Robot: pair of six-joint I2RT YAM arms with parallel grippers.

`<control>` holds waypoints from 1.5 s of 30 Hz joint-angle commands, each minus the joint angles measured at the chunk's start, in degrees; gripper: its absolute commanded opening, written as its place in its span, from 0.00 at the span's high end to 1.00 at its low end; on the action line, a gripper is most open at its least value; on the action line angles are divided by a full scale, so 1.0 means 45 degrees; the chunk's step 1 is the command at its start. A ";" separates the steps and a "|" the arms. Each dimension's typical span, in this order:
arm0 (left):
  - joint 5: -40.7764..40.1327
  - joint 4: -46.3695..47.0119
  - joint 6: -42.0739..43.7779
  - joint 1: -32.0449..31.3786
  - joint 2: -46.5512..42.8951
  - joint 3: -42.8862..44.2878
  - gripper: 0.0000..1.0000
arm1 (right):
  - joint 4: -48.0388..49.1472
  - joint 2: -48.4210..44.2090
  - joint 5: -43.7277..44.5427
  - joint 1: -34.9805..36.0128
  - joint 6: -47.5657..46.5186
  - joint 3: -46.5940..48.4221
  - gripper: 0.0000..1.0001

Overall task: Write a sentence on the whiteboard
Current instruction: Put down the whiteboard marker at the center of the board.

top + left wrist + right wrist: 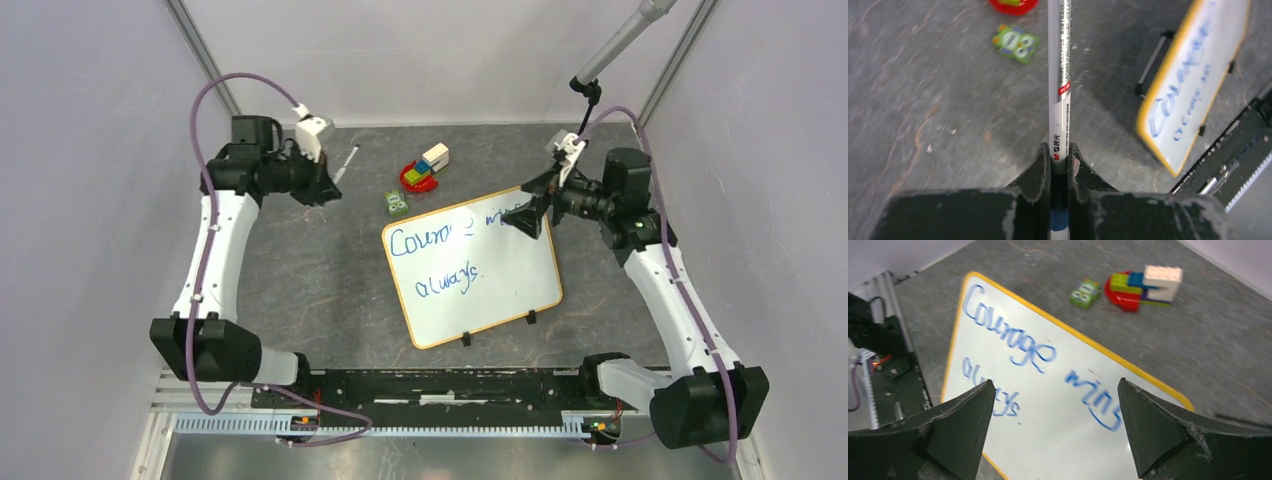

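1. Marker [1060,75] first: it sits clamped in the left tool [1060,152], whose jaws are shut on the barrel near one end, with the rest running straight out ahead of the fingers.
2. From above, we see the marker's long axis pointing toward the far side of the worktop [300,290], leaning a little to the right. Its tip is too small to tell whether it is capped.
3. The right tool [1055,425] is spread wide and holds nothing. It hovers over the far right part of the whiteboard [500,290].
4. The whiteboard lies on the worktop, right of centre. Its long axis runs roughly left to right with a slight tilt, and its two black clips are on the near edge.
5. The sentence [1013,345] is in blue on two lines. We read it as "Courage wins" above and "always" below.
6. The relation that matters: the board lies to the right of the left tool and nearer the bases, well apart from it. The marker points away from the board, not at it.
7. We judge the writing finished or nearly so. Any further stroke would need the left arm to swing right and turn the marker down — the right arm is nearer but empty.
8. A pile of toy blocks [425,170] and a small green figure [396,203] sit between the left tool and the board's far edge.
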 commanded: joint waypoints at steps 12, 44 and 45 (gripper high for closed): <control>-0.2777 0.1776 0.1456 0.3817 0.1524 -0.5170 0.98 | -0.5903 0.1005 0.0157 -0.6622 -0.7458 -0.0557 0.02; -0.3205 0.2667 0.1525 0.3350 0.2978 -0.6336 0.53 | -0.5845 0.2081 0.1269 -0.8102 -0.9303 -0.1835 0.02; -0.3159 0.2542 0.1520 0.3347 0.2820 -0.6217 0.49 | -0.5893 0.2069 0.1304 -0.8101 -0.9338 -0.1757 0.02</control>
